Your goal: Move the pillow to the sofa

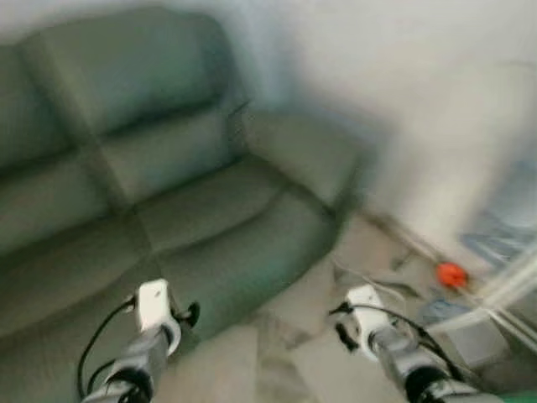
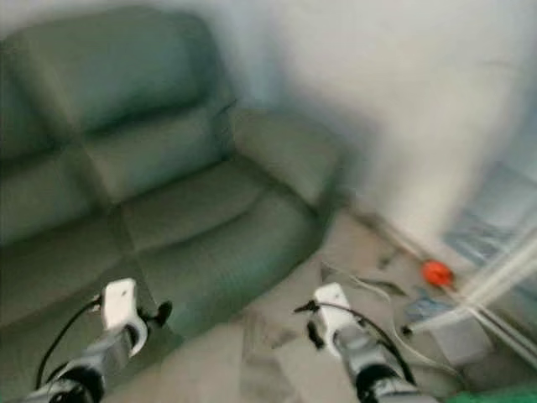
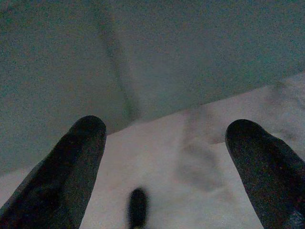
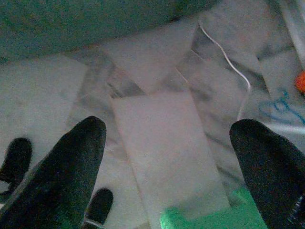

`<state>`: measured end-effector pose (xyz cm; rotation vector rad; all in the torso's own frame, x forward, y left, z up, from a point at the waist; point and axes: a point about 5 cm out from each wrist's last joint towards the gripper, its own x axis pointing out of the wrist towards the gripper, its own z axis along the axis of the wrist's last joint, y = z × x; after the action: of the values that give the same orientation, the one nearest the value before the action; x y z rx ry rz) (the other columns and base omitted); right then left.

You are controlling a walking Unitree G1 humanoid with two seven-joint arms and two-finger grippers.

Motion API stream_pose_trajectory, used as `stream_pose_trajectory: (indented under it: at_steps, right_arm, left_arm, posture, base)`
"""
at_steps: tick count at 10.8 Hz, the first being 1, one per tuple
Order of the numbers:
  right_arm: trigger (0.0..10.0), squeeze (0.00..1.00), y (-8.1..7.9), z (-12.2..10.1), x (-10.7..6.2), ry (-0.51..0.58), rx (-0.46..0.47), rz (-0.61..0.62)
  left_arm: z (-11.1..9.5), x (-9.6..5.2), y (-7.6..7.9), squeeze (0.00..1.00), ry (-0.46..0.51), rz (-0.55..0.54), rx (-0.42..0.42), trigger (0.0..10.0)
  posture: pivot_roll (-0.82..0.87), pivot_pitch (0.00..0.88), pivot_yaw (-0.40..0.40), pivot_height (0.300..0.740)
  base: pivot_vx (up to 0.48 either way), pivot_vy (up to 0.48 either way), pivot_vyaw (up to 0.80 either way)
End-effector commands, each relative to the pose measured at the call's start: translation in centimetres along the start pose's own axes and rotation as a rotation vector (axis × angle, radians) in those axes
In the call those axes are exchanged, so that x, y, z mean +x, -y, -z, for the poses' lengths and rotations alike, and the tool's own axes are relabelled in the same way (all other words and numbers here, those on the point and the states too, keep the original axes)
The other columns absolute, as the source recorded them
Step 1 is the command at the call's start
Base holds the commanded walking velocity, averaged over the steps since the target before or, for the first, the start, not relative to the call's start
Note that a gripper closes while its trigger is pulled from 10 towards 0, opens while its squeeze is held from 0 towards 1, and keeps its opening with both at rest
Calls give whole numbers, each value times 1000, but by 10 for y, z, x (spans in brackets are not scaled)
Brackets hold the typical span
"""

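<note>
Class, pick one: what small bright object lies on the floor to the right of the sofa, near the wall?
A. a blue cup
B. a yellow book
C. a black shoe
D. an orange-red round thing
D: an orange-red round thing lies on the pale floor near the wall, right of the green sofa.

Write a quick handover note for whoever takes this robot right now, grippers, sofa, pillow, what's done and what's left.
Left gripper: open, empty, over the floor at the sofa's front edge.
Right gripper: open, empty, above the marble floor, with a white cable ahead and a green thing just below it.
Sofa: green, seat bare, no pillow on it.
Done: robot faces the sofa; head views are blurred.
Left: find the pillow, pick it up, put it on the sofa.
</note>
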<state>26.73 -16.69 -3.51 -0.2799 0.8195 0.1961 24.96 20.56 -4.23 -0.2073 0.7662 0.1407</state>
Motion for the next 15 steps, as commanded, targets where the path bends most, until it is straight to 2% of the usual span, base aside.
stream_pose_trajectory:
  at_steps: [1, 4, 8, 10, 11, 15]
  right_arm:
    - [10000, 0, -2, 2, 0, -7, -17, -14]
    - [10000, 0, -1, 5, 0, -14, -32, -11]
    - [10000, 0, -5, 6, 0, -18, -47, -19]
    - [10000, 0, -5, 7, 0, -20, -61, -23]
    - [10000, 0, -4, 8, -1, -21, -64, -23]
    - [10000, 0, -6, 9, -1, -23, -78, -28]
  left_arm:
    - [-5, 2, 6, 0, 9, 3, 24, 10000]
    - [0, 1, 5, 0, -9, 1, 43, 10000]
    - [-6, 1, 2, 0, 26, -7, 51, 10000]
    - [-10, 0, -6, 0, 39, -116, 232, 10000]
    - [-6, 0, -4, 0, 17, -99, 204, 10000]
    - [7, -1, -2, 0, -27, -73, 202, 10000]
  posture:
    - [-199, 17, 42, 740]
    - [-194, 18, 43, 740]
    - [-195, 24, 42, 740]
    - [-198, 26, 40, 740]
    - [-199, 27, 39, 740]
    - [-198, 31, 37, 740]
  base:
    - [0, 0, 800]
    - [0, 0, 800]
    - [0, 0, 800]
    - [0, 0, 800]
    - [0, 0, 800]
    - [0, 0, 800]
